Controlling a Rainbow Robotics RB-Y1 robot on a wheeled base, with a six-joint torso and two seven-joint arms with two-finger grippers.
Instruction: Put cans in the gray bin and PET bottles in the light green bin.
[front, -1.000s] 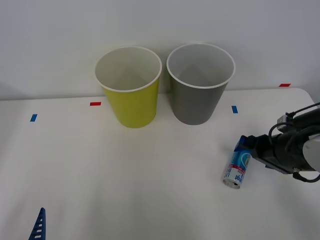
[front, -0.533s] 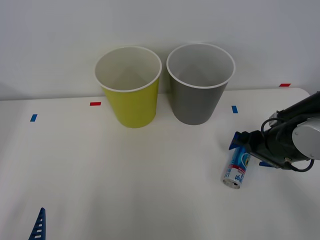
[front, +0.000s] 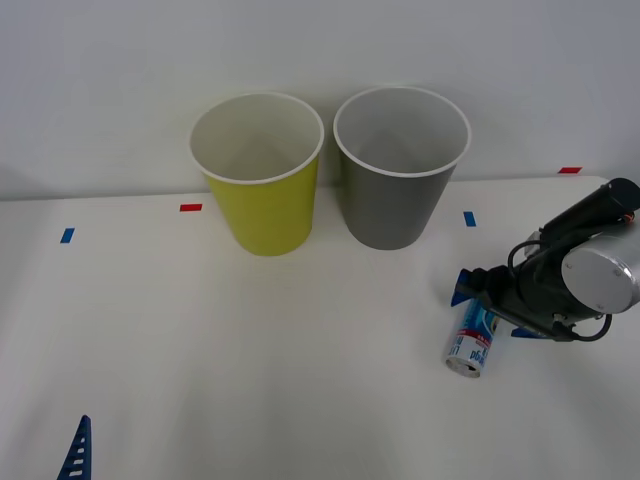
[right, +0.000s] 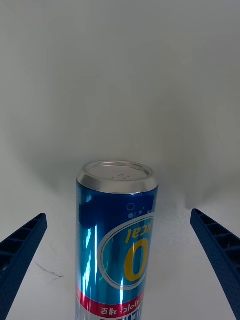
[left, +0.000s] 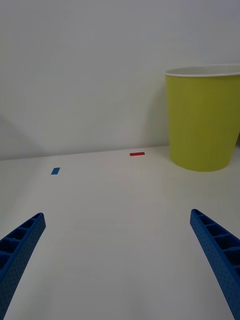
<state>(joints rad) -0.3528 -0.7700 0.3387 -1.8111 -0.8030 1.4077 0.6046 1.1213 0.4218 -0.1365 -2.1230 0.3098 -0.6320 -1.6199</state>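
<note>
A blue and white can (front: 472, 342) lies on its side on the white table at the right, its silver end toward me. My right gripper (front: 488, 308) is open and low at the can's far end, one blue finger on each side. In the right wrist view the can (right: 117, 240) sits between the open fingers (right: 22, 250), untouched. The light green bin (front: 258, 175) and the gray bin (front: 400, 168) stand upright side by side at the back. My left gripper (left: 117, 217) hovers open at the near left, facing the light green bin (left: 202, 120). PET bottles are out of view.
Small tape marks lie on the table: red (front: 190, 207) and blue (front: 67, 235) at the left, blue (front: 469, 218) and red (front: 569, 170) at the right. A pale wall rises right behind the bins. The table's right edge is close to the right arm.
The right gripper has slid leftward over the can's far end and the wrist has turned. The can, both bins and the left arm have stayed put.
</note>
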